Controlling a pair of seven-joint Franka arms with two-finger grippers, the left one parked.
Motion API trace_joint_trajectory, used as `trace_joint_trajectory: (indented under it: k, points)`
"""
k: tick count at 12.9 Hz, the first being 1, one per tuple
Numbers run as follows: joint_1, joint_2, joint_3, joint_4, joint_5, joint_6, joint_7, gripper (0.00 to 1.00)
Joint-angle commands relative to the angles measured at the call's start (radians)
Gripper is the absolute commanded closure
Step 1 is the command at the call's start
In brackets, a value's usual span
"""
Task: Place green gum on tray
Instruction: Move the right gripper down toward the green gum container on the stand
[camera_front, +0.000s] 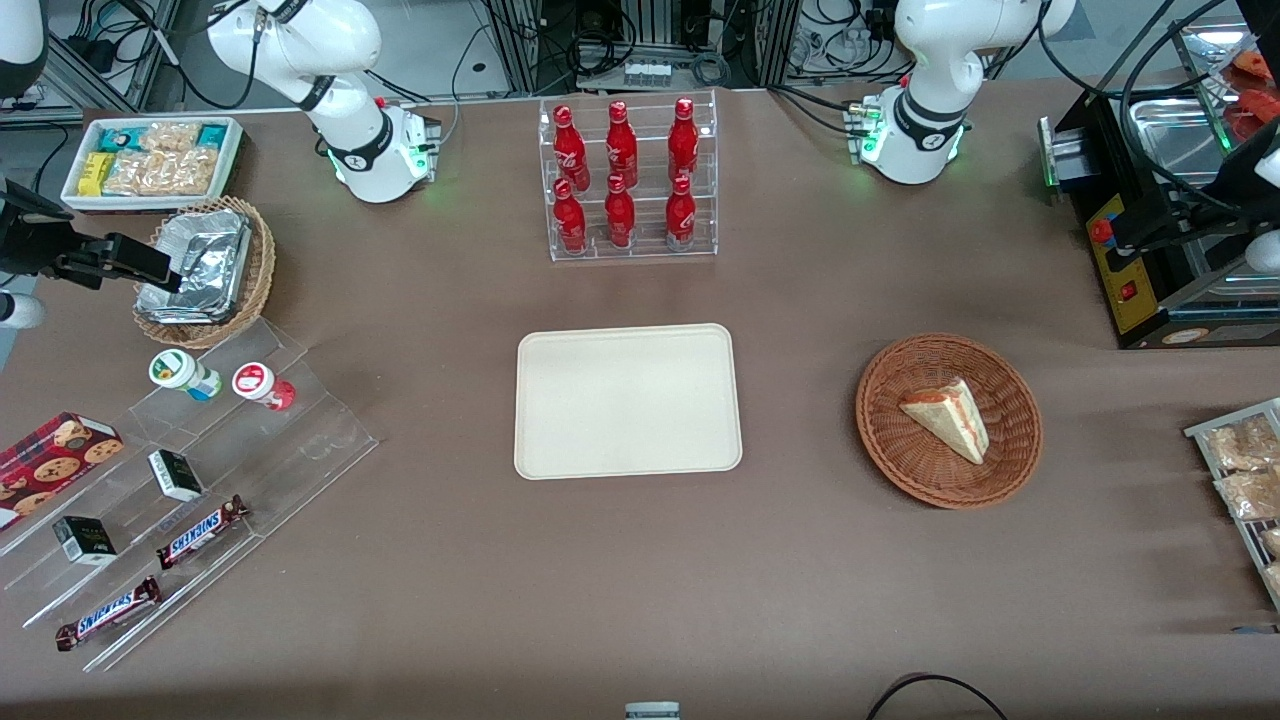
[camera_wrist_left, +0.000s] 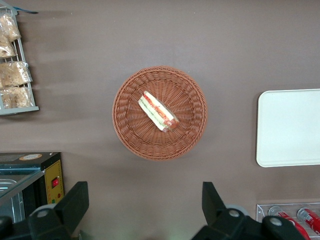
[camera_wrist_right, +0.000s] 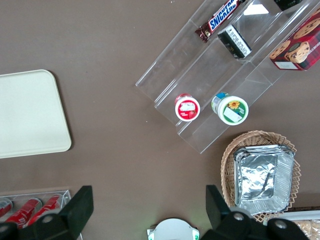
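Observation:
The green gum stands on the upper step of a clear acrylic stepped shelf, beside a red-lidded canister. Its lid is green and white, its body white and blue. The cream tray lies bare at the table's middle. My gripper hangs open and holds nothing. It is high over the table, on the cream tray's side of the foil basket and farther from the front camera than the gum.
A wicker basket of foil trays sits by the shelf, with a white snack tub farther back. Snickers bars, small black boxes and a cookie box lie on the shelf. A bottle rack stands above the tray; a sandwich basket lies toward the parked arm's end.

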Motion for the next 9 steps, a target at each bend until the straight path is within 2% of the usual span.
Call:
trace_joint_trajectory:
  k: [1, 3, 9]
  points:
    - [0.002, 0.014, -0.005, 0.036, -0.008, -0.007, 0.014, 0.0]
    - [-0.001, 0.026, -0.006, 0.018, -0.004, 0.008, -0.014, 0.0]
    - [-0.005, -0.021, -0.098, -0.244, -0.008, 0.259, -0.397, 0.01]
